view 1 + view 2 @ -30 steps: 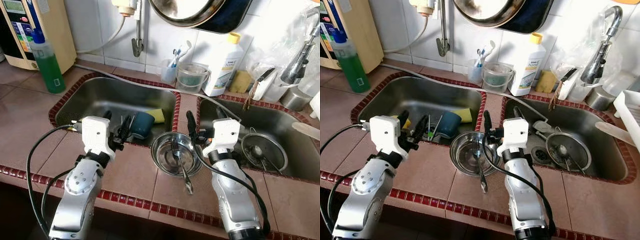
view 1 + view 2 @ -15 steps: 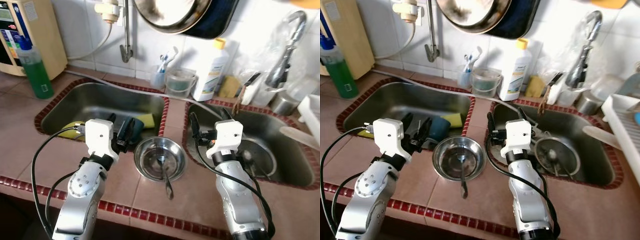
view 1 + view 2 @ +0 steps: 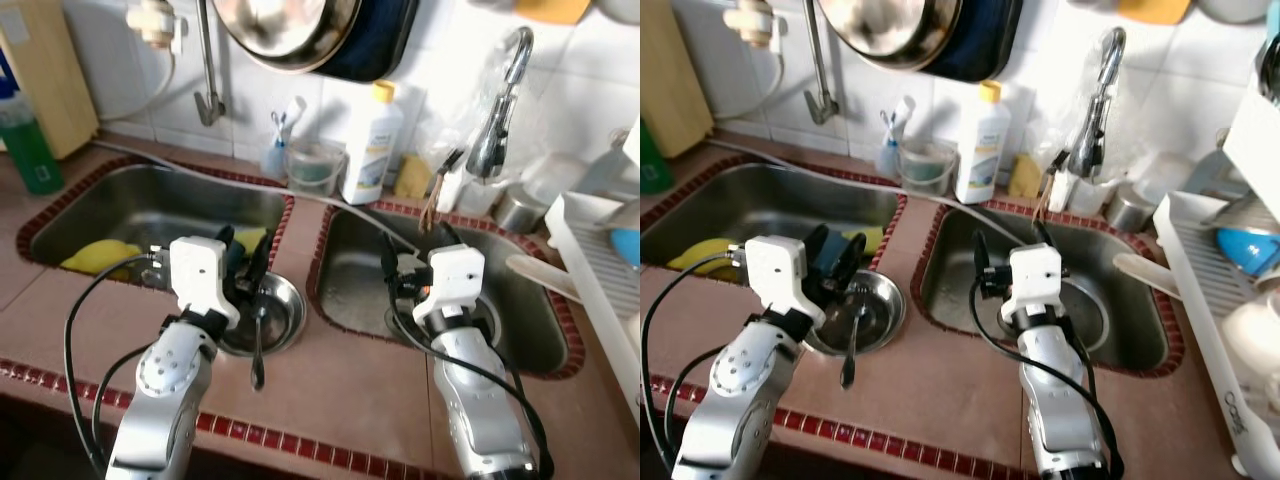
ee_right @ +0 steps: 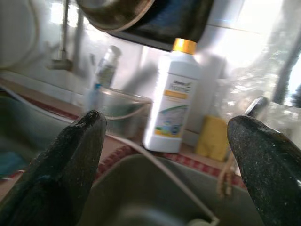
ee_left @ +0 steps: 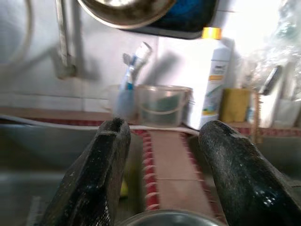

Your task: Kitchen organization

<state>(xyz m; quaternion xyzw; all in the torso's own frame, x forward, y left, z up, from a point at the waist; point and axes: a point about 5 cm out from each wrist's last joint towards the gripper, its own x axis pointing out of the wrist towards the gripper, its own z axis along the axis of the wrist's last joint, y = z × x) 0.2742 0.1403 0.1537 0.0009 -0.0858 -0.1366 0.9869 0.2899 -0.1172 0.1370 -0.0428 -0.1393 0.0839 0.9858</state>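
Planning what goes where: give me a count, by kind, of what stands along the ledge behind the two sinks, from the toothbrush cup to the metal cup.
Toothbrush cup: 1
Clear plastic tub: 1
White bottle with yellow cap: 1
Yellow sponge: 1
White utensil holder: 1
Metal cup: 1
Total: 6

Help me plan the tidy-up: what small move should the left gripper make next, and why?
Probably lower the left gripper onto the fork lying in the steel bowl. Its fingers are open and empty, held just above the bowl on the counter strip between the two sinks, with the fork's handle sticking out over the rim toward the robot.
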